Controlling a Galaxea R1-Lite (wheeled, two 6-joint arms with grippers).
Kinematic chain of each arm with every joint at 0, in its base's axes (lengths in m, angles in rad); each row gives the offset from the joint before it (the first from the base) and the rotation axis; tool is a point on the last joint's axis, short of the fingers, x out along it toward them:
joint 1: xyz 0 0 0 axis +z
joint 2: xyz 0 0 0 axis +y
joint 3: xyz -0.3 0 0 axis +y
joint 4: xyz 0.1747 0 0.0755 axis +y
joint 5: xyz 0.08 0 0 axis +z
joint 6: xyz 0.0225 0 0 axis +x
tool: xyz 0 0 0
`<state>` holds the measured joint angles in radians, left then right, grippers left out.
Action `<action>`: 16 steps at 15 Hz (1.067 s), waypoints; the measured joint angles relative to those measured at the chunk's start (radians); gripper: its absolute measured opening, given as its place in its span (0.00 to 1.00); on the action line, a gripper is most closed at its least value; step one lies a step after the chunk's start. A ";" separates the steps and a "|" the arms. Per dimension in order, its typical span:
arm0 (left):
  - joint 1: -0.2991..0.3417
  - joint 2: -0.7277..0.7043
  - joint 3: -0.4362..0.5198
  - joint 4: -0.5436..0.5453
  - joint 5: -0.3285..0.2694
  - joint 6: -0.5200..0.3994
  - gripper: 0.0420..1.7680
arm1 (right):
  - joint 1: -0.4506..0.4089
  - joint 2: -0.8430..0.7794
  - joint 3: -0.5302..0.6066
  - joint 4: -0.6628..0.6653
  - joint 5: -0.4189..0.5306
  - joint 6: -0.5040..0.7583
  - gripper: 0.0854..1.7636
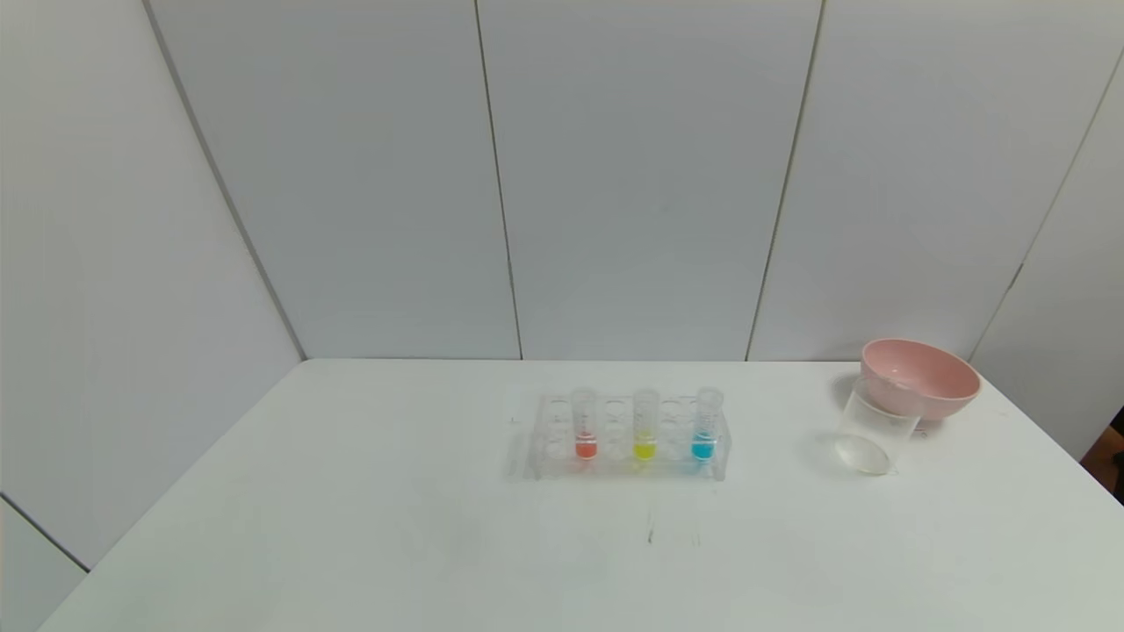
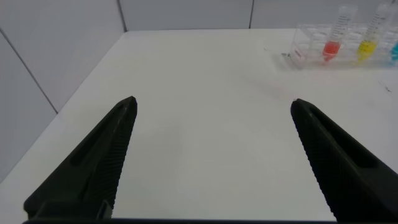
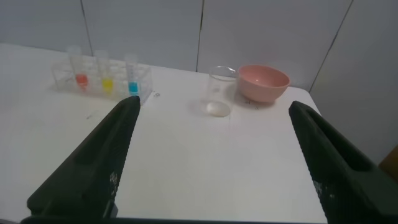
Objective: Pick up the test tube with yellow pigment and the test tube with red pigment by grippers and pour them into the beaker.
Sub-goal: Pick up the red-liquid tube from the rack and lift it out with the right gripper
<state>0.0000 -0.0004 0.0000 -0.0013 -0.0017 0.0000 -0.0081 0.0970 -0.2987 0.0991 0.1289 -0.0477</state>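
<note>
Neither arm appeared in the head view; only the wrist cameras showed them. The left gripper (image 2: 212, 104) hung with fingers spread wide, grasping nothing, over bare table (image 1: 351, 491) well short of the rack (image 1: 628, 439). The right gripper (image 3: 211, 106) was likewise spread and unladen. The red tube (image 1: 585, 426) and yellow tube (image 1: 644, 426) stood upright in the rack beside a blue tube (image 1: 705, 426). The beaker (image 1: 874, 434) stood just before the pink bowl (image 1: 920, 377), near the table's right edge.

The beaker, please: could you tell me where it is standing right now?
In the head view the beaker stands upright on the table's right side, just in front of the pink bowl, well right of the tube rack.
</note>
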 joint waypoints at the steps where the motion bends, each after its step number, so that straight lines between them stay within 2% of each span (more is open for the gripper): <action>1: 0.000 0.000 0.000 0.000 0.000 0.000 1.00 | -0.001 0.053 -0.057 0.006 0.005 0.001 0.97; 6: 0.000 0.000 0.000 0.000 0.000 0.000 1.00 | 0.003 0.419 -0.391 -0.051 0.014 0.046 0.97; 9: 0.000 0.000 0.000 0.000 0.000 0.000 1.00 | 0.039 0.681 -0.585 -0.114 -0.043 0.121 0.97; 11: 0.000 0.000 0.000 0.000 0.000 0.000 1.00 | 0.161 0.830 -0.652 -0.166 -0.158 0.159 0.97; 13: 0.000 0.000 0.000 0.000 0.000 0.000 1.00 | 0.355 0.945 -0.654 -0.255 -0.360 0.183 0.97; 16: 0.000 0.000 0.000 0.000 0.000 0.000 1.00 | 0.639 1.134 -0.569 -0.551 -0.674 0.201 0.97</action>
<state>0.0000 -0.0004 0.0000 -0.0013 -0.0017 0.0000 0.6311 1.2315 -0.8679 -0.4523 -0.5455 0.1536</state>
